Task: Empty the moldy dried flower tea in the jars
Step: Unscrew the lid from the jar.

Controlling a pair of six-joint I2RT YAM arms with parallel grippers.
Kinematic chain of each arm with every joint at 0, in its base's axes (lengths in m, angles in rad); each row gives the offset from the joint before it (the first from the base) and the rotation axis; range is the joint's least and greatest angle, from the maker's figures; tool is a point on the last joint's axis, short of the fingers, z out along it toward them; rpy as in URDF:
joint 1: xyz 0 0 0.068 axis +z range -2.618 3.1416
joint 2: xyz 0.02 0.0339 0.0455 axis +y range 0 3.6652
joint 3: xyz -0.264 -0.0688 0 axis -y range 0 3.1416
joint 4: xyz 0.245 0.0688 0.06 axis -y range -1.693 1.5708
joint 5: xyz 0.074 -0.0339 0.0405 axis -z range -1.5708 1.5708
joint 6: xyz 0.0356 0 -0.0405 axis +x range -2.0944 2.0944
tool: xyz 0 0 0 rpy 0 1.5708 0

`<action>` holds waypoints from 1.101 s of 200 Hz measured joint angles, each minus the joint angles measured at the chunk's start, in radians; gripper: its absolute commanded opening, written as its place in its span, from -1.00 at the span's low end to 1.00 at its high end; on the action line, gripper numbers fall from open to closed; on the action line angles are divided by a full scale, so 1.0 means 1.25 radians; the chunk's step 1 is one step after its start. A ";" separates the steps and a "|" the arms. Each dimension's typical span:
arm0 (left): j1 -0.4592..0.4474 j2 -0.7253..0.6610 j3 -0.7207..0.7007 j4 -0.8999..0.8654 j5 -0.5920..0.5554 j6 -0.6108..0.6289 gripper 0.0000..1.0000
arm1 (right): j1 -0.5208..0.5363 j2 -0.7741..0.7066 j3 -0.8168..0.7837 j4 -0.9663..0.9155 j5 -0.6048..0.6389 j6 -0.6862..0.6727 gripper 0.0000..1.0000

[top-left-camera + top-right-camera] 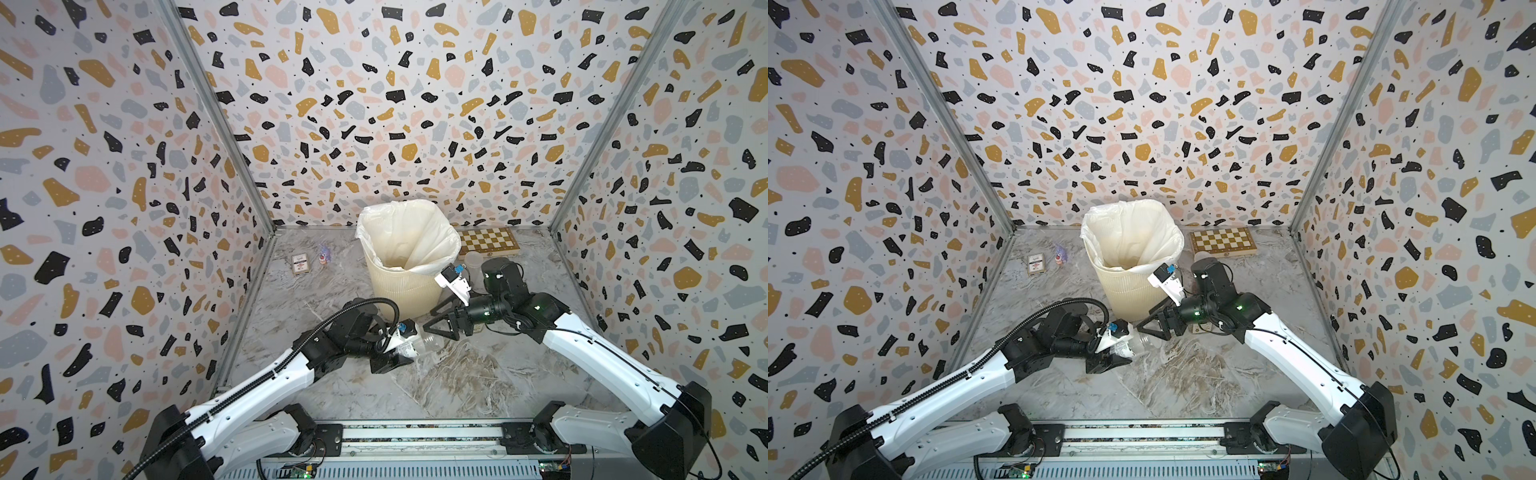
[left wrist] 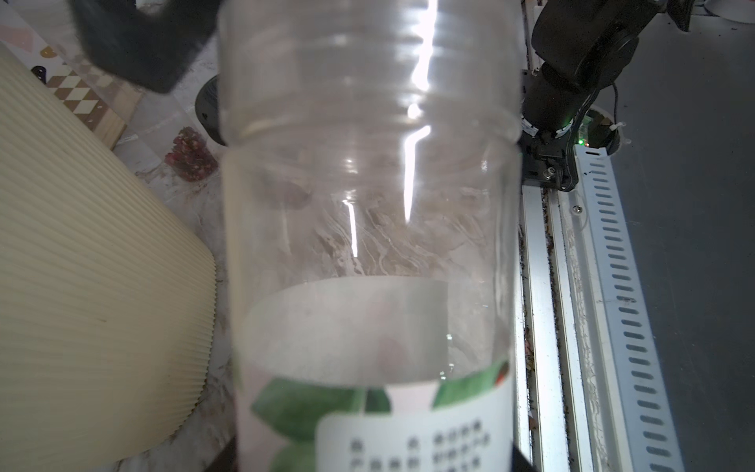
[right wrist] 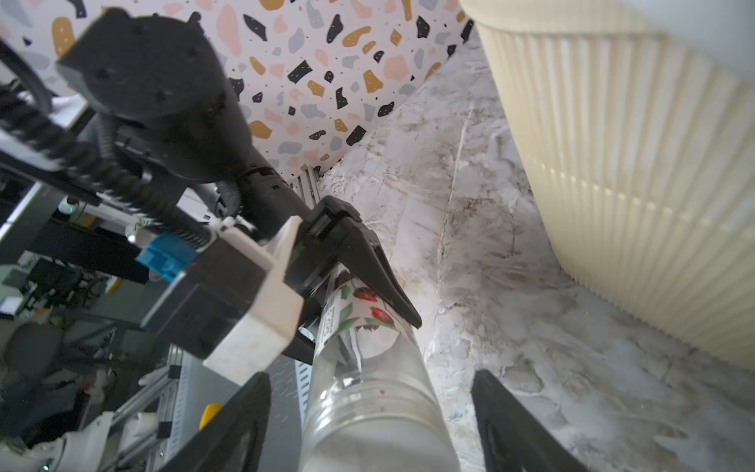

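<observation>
The left gripper (image 1: 401, 347) is clamped on the labelled end of a clear cylindrical jar with a flower-printed paper label (image 1: 428, 343), holding it on its side just above the grey marble-patterned desk (image 1: 457, 374). The jar's threaded neck points at the right gripper (image 1: 430, 320). That gripper's jaws are spread on either side of the neck with a gap showing on each side, gripping nothing. The jar looks almost bare inside, with only a few dark specks.

A tall cream ribbed bin with a white bag (image 1: 399, 286) stands close behind both grippers. In the left wrist view, reddish-pink dried flower tea (image 2: 191, 154) sits low on the desk between the bin and a wooden chessboard (image 1: 486, 241), too blurred to tell its container. A small card box (image 1: 300, 264) and a little toy figure (image 1: 325, 253) lie close together, near the left wall.
</observation>
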 measured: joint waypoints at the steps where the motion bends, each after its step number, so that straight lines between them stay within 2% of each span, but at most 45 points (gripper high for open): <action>1: 0.000 0.000 0.000 0.000 0.000 0.000 0.15 | 0.000 0.000 -0.001 0.000 0.001 0.002 0.58; 33: 0.000 -0.010 0.000 0.011 -0.017 0.000 0.14 | 0.003 -0.002 -0.013 -0.002 0.007 0.067 0.57; 65: 0.000 -0.014 -0.001 0.009 -0.027 0.008 0.14 | 0.026 -0.001 -0.014 -0.003 0.016 0.090 0.25; 82: -0.003 -0.016 -0.005 0.003 -0.030 0.015 0.13 | 0.025 -0.001 -0.016 0.006 0.014 0.096 0.19; 115: -0.007 -0.016 -0.005 -0.003 -0.029 0.017 0.13 | 0.027 0.001 -0.016 0.005 0.008 0.092 0.23; 135: -0.007 -0.016 -0.005 -0.003 -0.030 0.016 0.12 | 0.028 0.005 -0.016 0.005 -0.001 0.079 0.55; 154: -0.006 -0.016 -0.005 -0.003 -0.035 0.016 0.12 | 0.032 0.009 -0.016 -0.002 -0.004 0.068 0.66; 197: -0.006 -0.016 -0.005 -0.002 -0.042 0.013 0.12 | 0.034 0.008 -0.016 -0.031 0.004 0.050 0.66; 220: -0.005 -0.016 -0.005 -0.002 -0.042 0.013 0.11 | 0.034 0.004 -0.020 -0.046 0.005 0.037 0.51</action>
